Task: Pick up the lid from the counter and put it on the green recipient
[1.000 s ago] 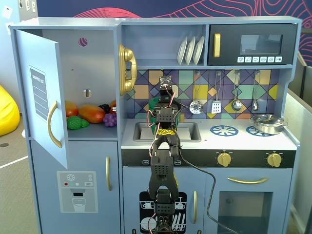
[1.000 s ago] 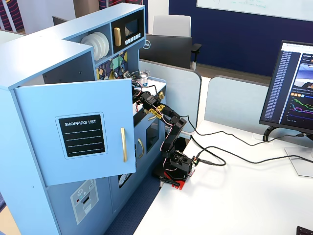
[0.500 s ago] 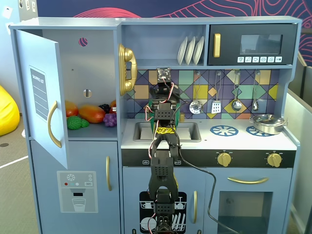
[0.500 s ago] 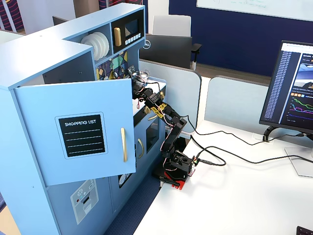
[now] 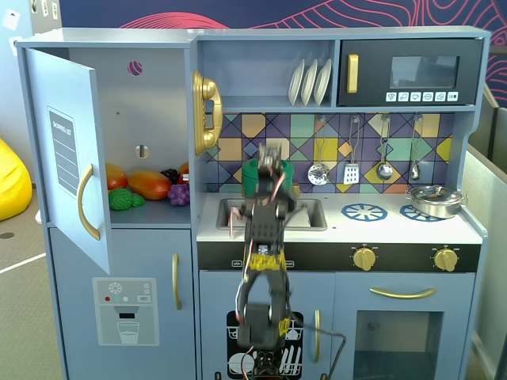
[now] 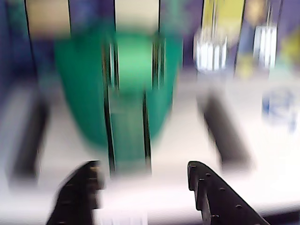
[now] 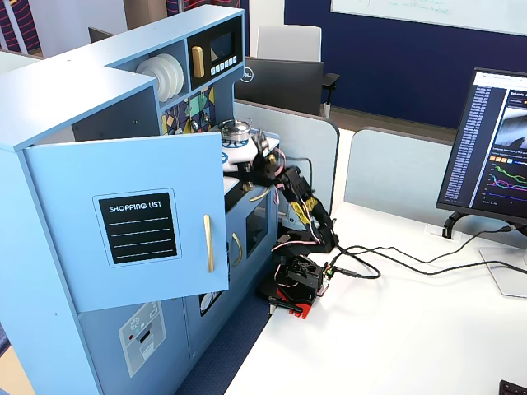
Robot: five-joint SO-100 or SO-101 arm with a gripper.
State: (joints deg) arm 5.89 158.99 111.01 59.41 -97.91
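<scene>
The green recipient (image 6: 133, 89) is a tall dark-green pot with a ribbed strap handle facing the camera. It stands on the white counter straight ahead in the blurred wrist view. In a fixed view its green edges (image 5: 287, 172) show behind the arm, at the back of the sink. My gripper (image 6: 143, 171) is open with nothing between the jaws, a short way in front of the pot's handle. It shows blurred in a fixed view (image 5: 269, 158) and in the other one (image 7: 257, 156). The lid shows in no view.
A sink (image 5: 307, 212) lies under the arm. A blue burner ring (image 5: 364, 212) and a shiny silver pot (image 5: 434, 199) sit to the right. Utensils (image 5: 351, 170) hang on the back wall. The fridge door (image 5: 71, 174) stands open at the left.
</scene>
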